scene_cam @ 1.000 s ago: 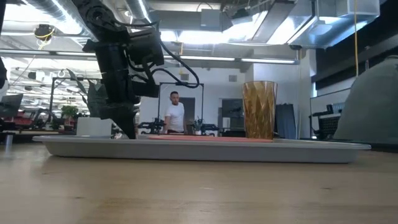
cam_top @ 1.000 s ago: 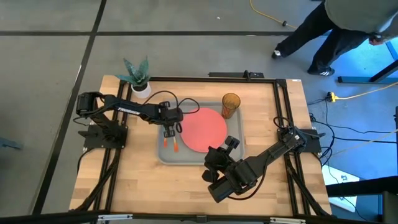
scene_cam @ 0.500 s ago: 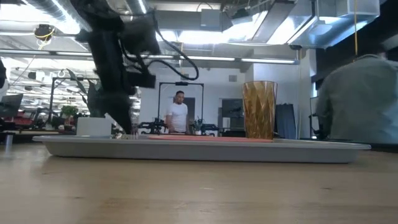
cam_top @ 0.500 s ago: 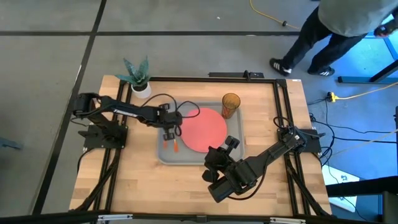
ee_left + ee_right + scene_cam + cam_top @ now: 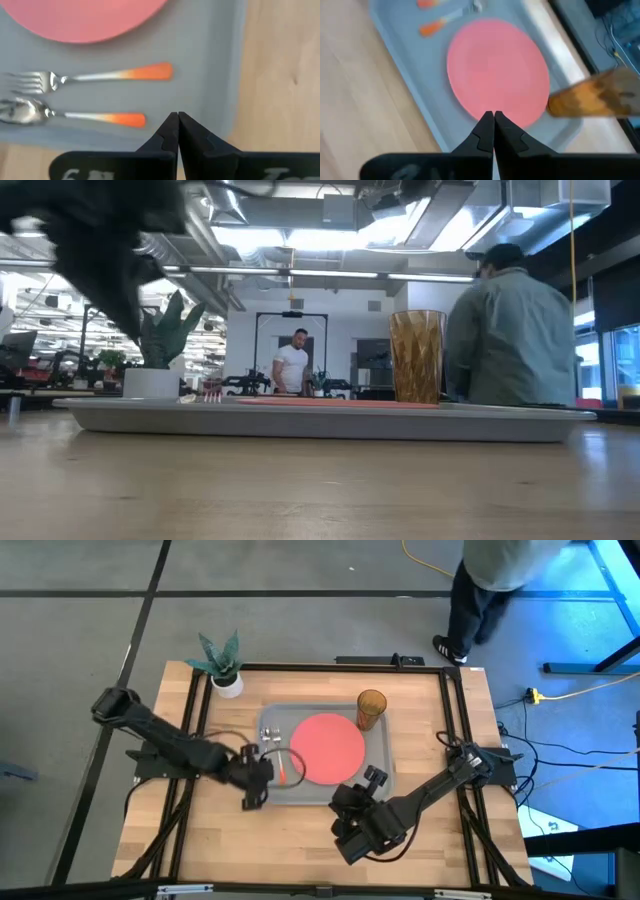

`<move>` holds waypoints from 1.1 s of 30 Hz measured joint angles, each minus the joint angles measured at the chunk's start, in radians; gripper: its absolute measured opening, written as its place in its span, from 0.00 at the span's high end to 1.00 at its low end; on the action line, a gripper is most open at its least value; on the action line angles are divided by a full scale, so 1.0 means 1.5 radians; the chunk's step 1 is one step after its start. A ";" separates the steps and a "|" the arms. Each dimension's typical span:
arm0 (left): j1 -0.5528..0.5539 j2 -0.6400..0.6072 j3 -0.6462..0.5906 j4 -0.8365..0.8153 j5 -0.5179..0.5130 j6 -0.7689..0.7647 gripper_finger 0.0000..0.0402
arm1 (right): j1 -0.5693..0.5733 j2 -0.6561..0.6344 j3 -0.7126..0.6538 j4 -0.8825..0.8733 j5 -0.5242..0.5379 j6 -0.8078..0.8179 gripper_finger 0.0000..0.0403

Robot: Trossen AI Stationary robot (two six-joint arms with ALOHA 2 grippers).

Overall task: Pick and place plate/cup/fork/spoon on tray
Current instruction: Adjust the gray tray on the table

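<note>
The grey tray (image 5: 379,762) lies mid-table. On it lie the coral-red plate (image 5: 327,747), the fork (image 5: 100,76) and the spoon (image 5: 75,116). Fork and spoon lie side by side left of the plate, orange handle tips toward the near edge. The amber cup (image 5: 371,710) stands upright at the tray's far right corner. My left gripper (image 5: 258,780) is shut and empty above the tray's near left rim (image 5: 220,100). My right gripper (image 5: 372,778) is shut and empty, above the tray's near right part, pointing at the plate (image 5: 497,70).
A small potted plant (image 5: 222,665) stands at the table's far left corner. A person walks on the floor beyond the far edge and shows behind the cup in the low view (image 5: 510,330). Bare wood lies near, left and right of the tray.
My left gripper has drawn back from over the fork and spoon toward the table's near left and has risen; in the low view it has left the tray. Fork and spoon stay on the tray. The person behind the table has walked on.
</note>
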 joint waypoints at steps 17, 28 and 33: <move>-0.084 0.106 -0.057 0.077 -0.133 -0.139 1.00 | -0.045 -0.031 -0.327 0.137 -0.114 0.140 1.00; -0.064 0.118 -0.057 0.087 -0.108 -0.114 1.00 | -0.093 -0.196 -0.602 0.478 -0.193 0.071 1.00; -0.056 0.118 -0.057 0.087 -0.099 -0.110 1.00 | -0.112 -0.238 -0.711 0.593 -0.234 0.082 1.00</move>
